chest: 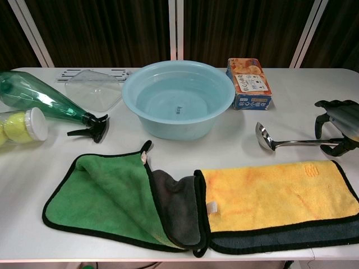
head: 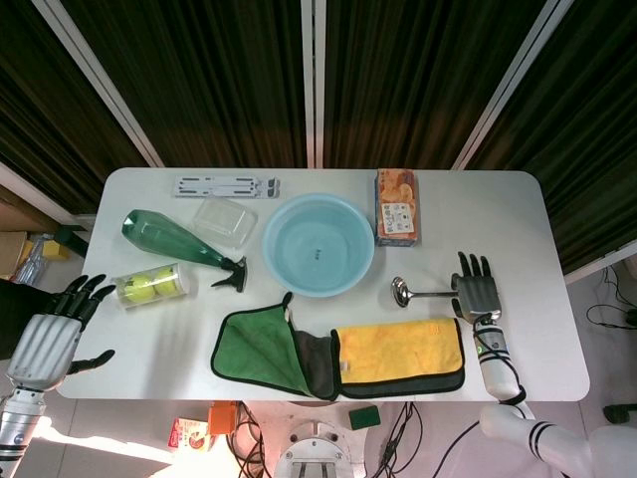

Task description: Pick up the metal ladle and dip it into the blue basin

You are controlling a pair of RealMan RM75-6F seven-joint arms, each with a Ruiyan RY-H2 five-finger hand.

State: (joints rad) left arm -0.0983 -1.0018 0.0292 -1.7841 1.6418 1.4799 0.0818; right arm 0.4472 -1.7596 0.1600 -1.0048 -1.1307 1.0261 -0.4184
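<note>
The metal ladle [head: 423, 293] lies flat on the white table, its bowl [chest: 265, 136] pointing left toward the blue basin [head: 318, 249]. The round basin [chest: 179, 126] stands at the middle back with water in it. My right hand [head: 478, 289] is over the far end of the ladle's handle, fingers stretched out. In the chest view that hand [chest: 336, 128] arches over the handle tip with the thumb below it, and no firm grip shows. My left hand [head: 50, 334] hangs off the table's left edge, fingers spread and holding nothing.
A yellow cloth [head: 400, 352] lies just in front of the ladle, next to a green cloth [head: 261, 351] with a grey underside. An orange snack box [head: 396, 207] stands behind the ladle. A green spray bottle [head: 174, 241], a tennis-ball tube [head: 152, 285] and a clear container [head: 224, 221] lie left of the basin.
</note>
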